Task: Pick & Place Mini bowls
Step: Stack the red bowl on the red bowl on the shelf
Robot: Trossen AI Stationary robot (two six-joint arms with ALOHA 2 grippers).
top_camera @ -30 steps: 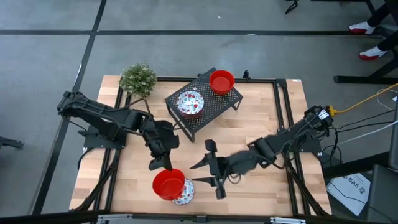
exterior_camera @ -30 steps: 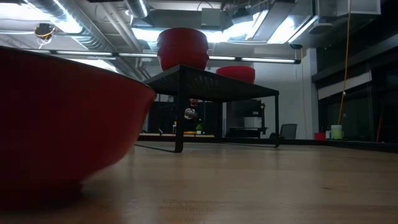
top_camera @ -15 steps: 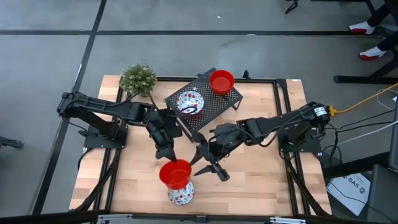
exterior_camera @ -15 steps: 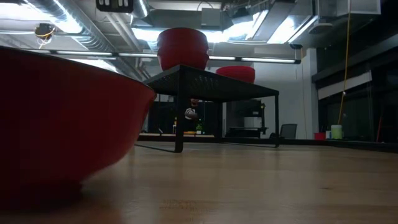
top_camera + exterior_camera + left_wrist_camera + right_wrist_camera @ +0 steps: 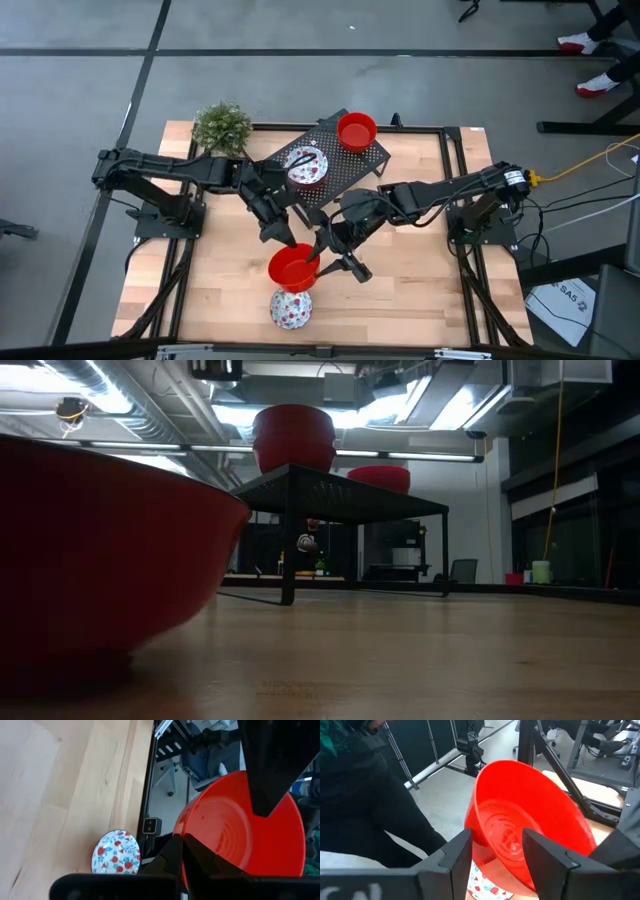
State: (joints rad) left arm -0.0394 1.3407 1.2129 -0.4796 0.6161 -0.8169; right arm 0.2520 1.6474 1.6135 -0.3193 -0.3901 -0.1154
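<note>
Left hand [image 5: 290, 243]: clamped on red bowl [image 5: 292, 268] rim, lifted.
Right hand [image 5: 322, 256]: open, straddling the opposite rim.
Done: two bowls on rack [image 5: 352, 170].
Left: floral bowl [image 5: 290, 308] below both hands, on bench [image 5: 420, 290].

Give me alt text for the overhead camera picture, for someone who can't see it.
Seen from above, the left gripper holds a plain red bowl over the wooden table, with the right gripper open at the bowl's rim. A floral bowl sits on the table near the front edge; another floral bowl and a second red bowl rest on the black mesh rack.
</note>
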